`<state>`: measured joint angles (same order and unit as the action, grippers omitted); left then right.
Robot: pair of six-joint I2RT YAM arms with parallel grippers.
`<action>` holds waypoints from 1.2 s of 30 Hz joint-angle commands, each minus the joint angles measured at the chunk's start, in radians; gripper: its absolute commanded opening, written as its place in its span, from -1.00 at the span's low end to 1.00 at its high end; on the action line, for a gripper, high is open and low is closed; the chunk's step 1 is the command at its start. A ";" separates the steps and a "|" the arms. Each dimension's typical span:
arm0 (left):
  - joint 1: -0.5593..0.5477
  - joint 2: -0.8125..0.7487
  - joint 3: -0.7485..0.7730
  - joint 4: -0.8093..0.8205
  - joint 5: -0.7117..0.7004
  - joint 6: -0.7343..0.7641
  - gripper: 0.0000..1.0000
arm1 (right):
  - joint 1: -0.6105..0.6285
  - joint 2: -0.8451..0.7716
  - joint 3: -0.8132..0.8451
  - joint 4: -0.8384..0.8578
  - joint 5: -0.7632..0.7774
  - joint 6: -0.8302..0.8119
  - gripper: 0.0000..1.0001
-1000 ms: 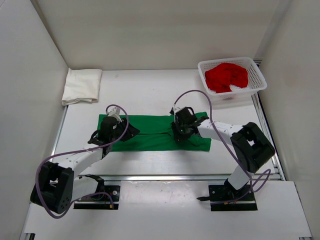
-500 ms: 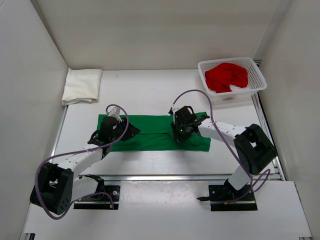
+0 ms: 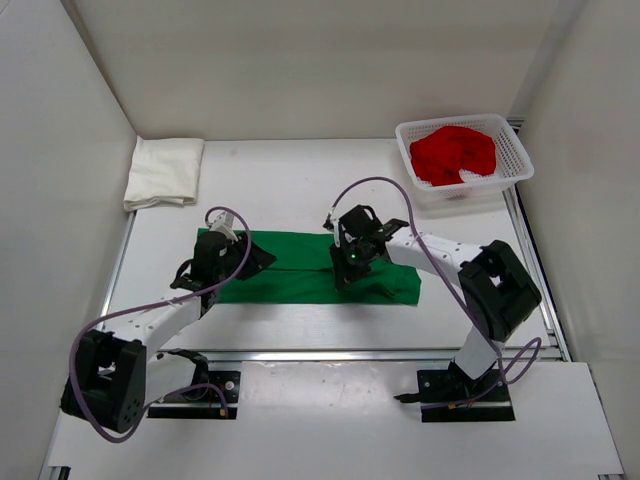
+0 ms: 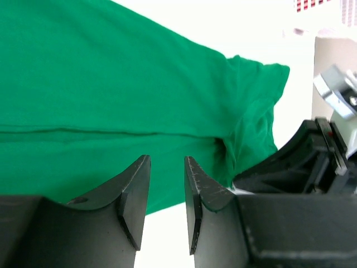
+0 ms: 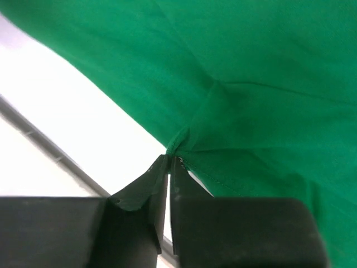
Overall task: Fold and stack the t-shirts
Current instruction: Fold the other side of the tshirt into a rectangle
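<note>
White mesh basket (image 3: pixel 513 152) on the table (image 3: pixel 290 185), far right.

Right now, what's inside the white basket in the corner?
A crumpled red t-shirt lies inside the basket, filling most of it. Nothing else shows in there. Whatever might be under the shirt, and the basket's floor beneath it, is covered, so I can't tell.

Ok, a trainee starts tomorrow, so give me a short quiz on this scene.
1. True or false: the red cloth t-shirt lies in the white plastic mesh basket.
2. The right gripper is: A open; B shut on the bright green cloth t-shirt; C holding the basket.
3. Fill in: the folded cream-white cloth t-shirt lies at the table's far ____ corner.
Key: 1 true; 2 B; 3 left.
</note>
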<state>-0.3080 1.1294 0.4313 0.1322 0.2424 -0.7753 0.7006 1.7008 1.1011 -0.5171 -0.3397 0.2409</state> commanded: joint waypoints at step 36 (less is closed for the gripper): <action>0.216 0.386 -0.012 0.316 0.155 -0.142 -0.16 | -0.737 -0.026 -0.350 0.793 -0.105 0.316 -0.98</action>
<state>-0.1497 1.4933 0.4492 0.3477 0.3420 -0.8566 -0.0109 1.6653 0.7219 0.1970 -0.4343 0.5430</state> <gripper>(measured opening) 0.422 0.036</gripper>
